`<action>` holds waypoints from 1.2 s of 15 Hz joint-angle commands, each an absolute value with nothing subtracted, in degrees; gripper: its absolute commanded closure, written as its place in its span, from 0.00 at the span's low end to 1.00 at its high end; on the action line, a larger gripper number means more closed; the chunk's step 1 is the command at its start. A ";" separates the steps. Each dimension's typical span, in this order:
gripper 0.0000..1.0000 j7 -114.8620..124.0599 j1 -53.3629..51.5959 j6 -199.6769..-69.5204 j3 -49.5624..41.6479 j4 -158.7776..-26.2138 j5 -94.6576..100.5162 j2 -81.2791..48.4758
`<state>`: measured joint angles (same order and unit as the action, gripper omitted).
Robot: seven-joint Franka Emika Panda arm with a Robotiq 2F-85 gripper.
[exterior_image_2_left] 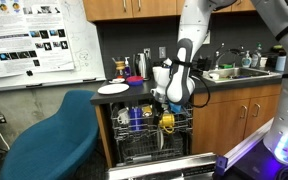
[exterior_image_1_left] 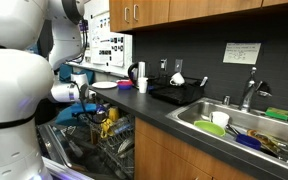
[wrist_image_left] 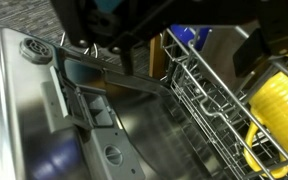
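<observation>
Several things crowd the wire rack point(wrist_image_left: 199, 90) under our gripper point(exterior_image_2_left: 169, 102), fingers spread and empty: among them a rounded yellow cup point(wrist_image_left: 279, 110) and a blue cup point(wrist_image_left: 184, 38).

In the wrist view, the gripper point(wrist_image_left: 124, 35) is a dark blur along the top edge and hides part of a blue item point(wrist_image_left: 184, 35). The yellow dish point(wrist_image_left: 279, 110) runs off the right edge. In an exterior view, the dishes point(exterior_image_1_left: 252, 140) in the sink point(exterior_image_1_left: 189, 115) include a green bowl.
</observation>
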<state>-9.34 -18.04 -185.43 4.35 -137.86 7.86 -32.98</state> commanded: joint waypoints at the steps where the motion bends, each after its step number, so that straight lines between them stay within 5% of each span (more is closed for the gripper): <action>1: 0.00 -8.91 -22.95 -188.71 -1.65 -134.25 8.21 -35.39; 18: 0.00 -8.51 -42.65 -195.88 -20.19 -125.89 -0.51 -43.58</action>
